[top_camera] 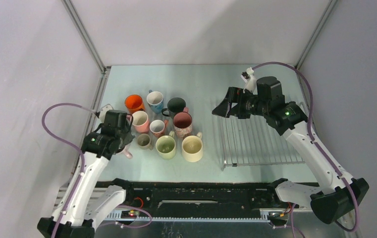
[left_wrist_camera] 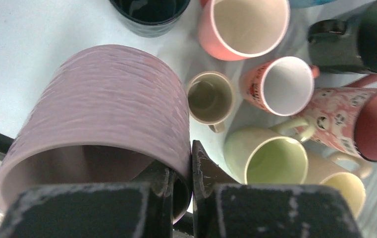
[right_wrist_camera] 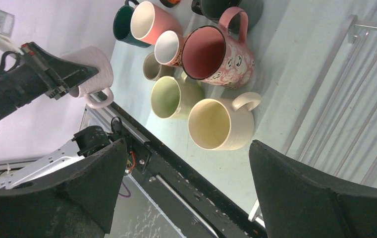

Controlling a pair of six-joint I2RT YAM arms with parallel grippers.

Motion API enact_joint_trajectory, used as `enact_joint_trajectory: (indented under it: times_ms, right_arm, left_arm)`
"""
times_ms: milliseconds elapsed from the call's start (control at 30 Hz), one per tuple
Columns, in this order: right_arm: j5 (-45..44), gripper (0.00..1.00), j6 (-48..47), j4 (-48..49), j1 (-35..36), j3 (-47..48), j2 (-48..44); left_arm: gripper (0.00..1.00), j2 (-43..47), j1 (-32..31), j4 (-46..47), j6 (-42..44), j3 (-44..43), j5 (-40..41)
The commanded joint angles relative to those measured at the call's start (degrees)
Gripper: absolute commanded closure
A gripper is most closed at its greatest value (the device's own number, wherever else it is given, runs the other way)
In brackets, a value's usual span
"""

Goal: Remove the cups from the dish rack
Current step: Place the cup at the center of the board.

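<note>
Mugs (top_camera: 158,127) clustered on the worktop's (top_camera: 201,84) left half, wire dish rack (top_camera: 260,141) by the right edge; right gripper (top_camera: 227,106) wide open over its far-left corner, left gripper (top_camera: 126,144) on a pale pink mug (top_camera: 125,153).

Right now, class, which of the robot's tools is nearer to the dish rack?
Right. The right tool hangs open near the rack's far left corner; the left tool is beyond the cluster of mugs, shut on a lilac mug.

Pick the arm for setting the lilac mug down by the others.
Left. The left hand is shut on the rim of the lilac mug, right beside the mug cluster. The right hand hangs open and empty over the dish rack, farther away.
</note>
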State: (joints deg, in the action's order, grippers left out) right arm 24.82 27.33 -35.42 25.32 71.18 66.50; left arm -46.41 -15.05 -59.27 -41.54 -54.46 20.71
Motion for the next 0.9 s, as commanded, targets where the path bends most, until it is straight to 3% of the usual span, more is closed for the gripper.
enact_joint_trajectory:
  times_ms: [0, 300, 767, 867]
  right_arm:
    - [-0.9, 0.02, -2.3, 0.6, 0.3, 0.0, -0.1]
    - [0.0, 0.02, -3.3, 0.3, 0.4, 0.0, 1.1]
    - [0.8, 0.02, -4.0, 0.1, 0.3, 0.0, 2.6]
    - [0.9, 0.02, -3.8, 0.3, 0.4, 0.0, 2.8]
  left_arm:
    - [1.00, -1.5, 3.4, 6.5, 2.6, 4.1, -0.2]
    - [1.00, -6.6, 8.9, 15.6, 2.3, 12.3, -7.3]
    - [1.00, -13.0, 13.2, 22.6, 2.0, 17.1, -13.1]
    - [0.95, -14.1, 13.8, 23.6, 2.1, 17.6, -13.4]
